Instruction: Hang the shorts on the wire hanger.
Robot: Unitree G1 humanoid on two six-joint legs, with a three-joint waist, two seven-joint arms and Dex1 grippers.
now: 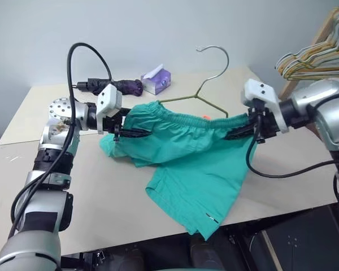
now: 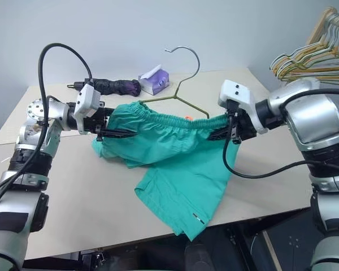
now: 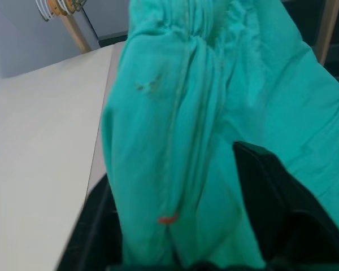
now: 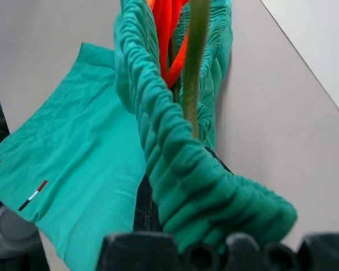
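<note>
Stretching shorts (image 1: 181,152) waistband | right hand (image 1: 241,131) clenched on it | left hand (image 1: 130,134) parted around fabric | no legible writing

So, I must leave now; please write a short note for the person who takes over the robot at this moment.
Left gripper: fingers apart, shorts cloth between them at one waistband end.
Right gripper: shut on the other waistband end.
The waistband is stretched between both and lifted; the legs hang down onto the table.
The wire hanger is partly in the waistband, hook sticking up.
Done: shorts gripped, hanger partly in.
Left: seat the shorts on the hanger properly, then let go.
</note>
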